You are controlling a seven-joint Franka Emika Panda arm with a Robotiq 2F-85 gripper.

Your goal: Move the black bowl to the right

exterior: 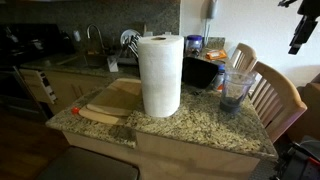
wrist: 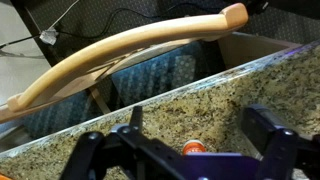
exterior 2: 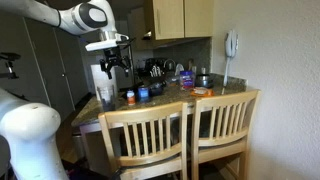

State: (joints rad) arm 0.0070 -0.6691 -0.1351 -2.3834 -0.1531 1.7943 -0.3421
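The black bowl (exterior: 200,71) stands on the granite counter behind and to the right of the white paper towel roll (exterior: 160,75). In an exterior view it is a small dark shape (exterior 2: 130,97) next to the roll. My gripper (exterior: 298,40) hangs high above the counter, well apart from the bowl, and also shows in an exterior view (exterior 2: 115,66). In the wrist view the gripper (wrist: 182,152) is open and empty, looking down at bare granite with a small orange round thing (wrist: 190,149) below it. The bowl is out of the wrist view.
A clear glass tumbler (exterior: 236,90) and a blue cup (exterior 2: 143,93) stand near the bowl. A wooden board (exterior: 112,105) lies at the counter's left. Wooden chairs (exterior 2: 190,135) line the counter edge, and one chair's back (wrist: 130,50) crosses the wrist view. A sink and faucet (exterior: 95,45) are behind.
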